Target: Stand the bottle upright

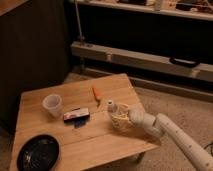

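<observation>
Arm [175, 137] is cut off at the lower right. Counter [75, 92] is seen nearly whole. Claw [120, 119] is held low over the counter's right part, and whether it is spread or pinched cannot be told. Bottle [110, 105] is seen at the claw's upper-left side with its cap end up. Its body is mostly hidden by the claw. Print on the packet [76, 115] cannot be read.

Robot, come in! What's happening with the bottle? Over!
Gripper at the bottle, right side of the table. Bottle looks about upright, whitish cap on top. Orange stick and dark packet nearby, both apart from it.
</observation>
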Robot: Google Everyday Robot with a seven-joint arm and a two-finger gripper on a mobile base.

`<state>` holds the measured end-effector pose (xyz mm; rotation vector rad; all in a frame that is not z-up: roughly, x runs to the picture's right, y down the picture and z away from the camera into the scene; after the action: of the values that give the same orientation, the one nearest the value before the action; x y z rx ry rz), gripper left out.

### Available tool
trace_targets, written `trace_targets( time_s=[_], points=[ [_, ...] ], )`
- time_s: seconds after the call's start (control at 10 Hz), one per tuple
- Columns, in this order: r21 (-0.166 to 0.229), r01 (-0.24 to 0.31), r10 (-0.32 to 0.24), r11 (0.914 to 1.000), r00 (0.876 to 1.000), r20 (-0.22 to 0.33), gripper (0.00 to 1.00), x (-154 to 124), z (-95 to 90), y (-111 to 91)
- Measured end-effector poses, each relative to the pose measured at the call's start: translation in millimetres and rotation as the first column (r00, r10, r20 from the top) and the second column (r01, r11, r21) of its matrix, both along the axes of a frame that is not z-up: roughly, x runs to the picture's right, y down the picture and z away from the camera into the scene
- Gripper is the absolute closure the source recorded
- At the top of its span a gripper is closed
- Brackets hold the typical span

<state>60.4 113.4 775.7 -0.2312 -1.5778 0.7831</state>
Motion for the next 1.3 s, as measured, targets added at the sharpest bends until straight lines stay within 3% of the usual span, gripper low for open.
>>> trace_targets(
  time_s=[1.3],
  points=[
    [-0.019, 0.026, -0.026, 0.9995, 1.0, -0.017, 1.0, -1, 3.1, 13]
  ],
)
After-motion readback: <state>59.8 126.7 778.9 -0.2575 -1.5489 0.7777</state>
